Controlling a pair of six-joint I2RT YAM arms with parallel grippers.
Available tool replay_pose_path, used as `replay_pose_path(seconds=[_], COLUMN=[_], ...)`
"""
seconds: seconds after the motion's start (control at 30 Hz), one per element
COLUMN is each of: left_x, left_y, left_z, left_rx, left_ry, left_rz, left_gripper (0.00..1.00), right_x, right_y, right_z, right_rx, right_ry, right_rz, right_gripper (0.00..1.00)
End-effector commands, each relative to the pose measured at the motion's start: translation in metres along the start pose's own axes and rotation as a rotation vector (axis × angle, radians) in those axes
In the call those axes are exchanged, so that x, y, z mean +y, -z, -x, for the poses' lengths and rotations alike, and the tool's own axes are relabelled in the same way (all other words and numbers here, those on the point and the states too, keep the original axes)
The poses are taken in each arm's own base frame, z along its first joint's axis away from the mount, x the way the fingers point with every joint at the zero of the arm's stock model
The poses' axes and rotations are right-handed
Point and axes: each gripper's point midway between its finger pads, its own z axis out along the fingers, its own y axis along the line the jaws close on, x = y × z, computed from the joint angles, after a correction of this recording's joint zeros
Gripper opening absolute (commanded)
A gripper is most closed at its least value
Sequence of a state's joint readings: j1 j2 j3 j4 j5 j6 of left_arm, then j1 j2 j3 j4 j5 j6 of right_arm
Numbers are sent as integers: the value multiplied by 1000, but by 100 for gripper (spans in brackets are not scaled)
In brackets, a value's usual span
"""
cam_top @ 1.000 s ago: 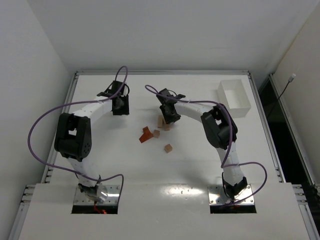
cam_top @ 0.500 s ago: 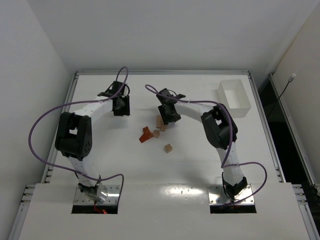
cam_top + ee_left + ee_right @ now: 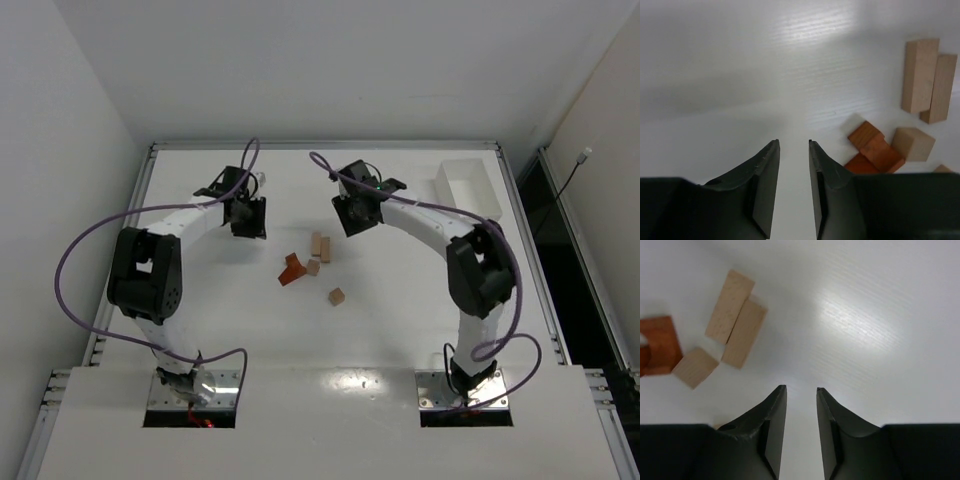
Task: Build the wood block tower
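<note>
— Stock on the counter?
— I count two pale tan wooden bars, flat, side by side; a reddish-brown wooden piece and a tan wooden cube near them. No tower yet.
— Arms?
— Both the left end effector and the right end effector are narrowly parted and empty. I judge the right one nearer: the bars lie to its left, towards the bases, long axis near-to-far.
</note>
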State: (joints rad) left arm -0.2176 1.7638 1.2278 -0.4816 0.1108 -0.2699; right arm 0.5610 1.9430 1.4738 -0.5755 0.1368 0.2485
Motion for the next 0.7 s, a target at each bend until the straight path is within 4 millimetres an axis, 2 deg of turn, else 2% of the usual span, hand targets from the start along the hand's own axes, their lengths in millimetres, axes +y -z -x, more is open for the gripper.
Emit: replay_pose_path(seconds=[0.0, 0.03, 0.07, 0.1, 0.13, 0.2, 0.27, 0.3, 0.33, 0.4, 0.53, 0.67], left_x=[-17, -19, -21, -23, -27, -23, -19, -17, -20, -12, -9, 3], left_y=[18, 20, 20, 24, 23, 24, 23, 20, 22, 17, 18, 17], left_z=[-1, -3, -4, -2, -7, -6, -6, -8, -4, -4, 2, 3], left_rx=[-22, -20, -18, -28, -14, -17, -10, 3, -6, 9, 2, 3], left_ry=[-58, -59, -71, -84, -82, -83, -61, -50, -52, -29, -23, 6], left_rz=[-127, -140, -155, -168, -192, -195, -218, -226, -236, -232, -228, -220], left_gripper=[26, 23, 21, 20, 20, 18, 17, 17, 17, 17, 17, 17], right_x=[21, 35, 41, 46, 62, 74, 82, 88, 88, 92, 99, 106], right_y=[42, 49, 50, 61, 66, 73, 74, 78, 77, 70, 55, 32], right_z=[8, 2, -11, -10, -25, -36, -52, -52, -57, -66, -50, -42], right_rx=[-88, -98, -93, -133, -130, -139, -140, -165, -175, -156, -188, -159], right_ry=[137, 237, 292, 340, 430, 510, 644, 681, 741, 787, 878, 919], right_rz=[167, 273, 323, 368, 490, 596, 672, 717, 736, 760, 742, 734], right_gripper=[26, 24, 21, 16, 12, 6, 3, 3, 1, 0, 0, 0])
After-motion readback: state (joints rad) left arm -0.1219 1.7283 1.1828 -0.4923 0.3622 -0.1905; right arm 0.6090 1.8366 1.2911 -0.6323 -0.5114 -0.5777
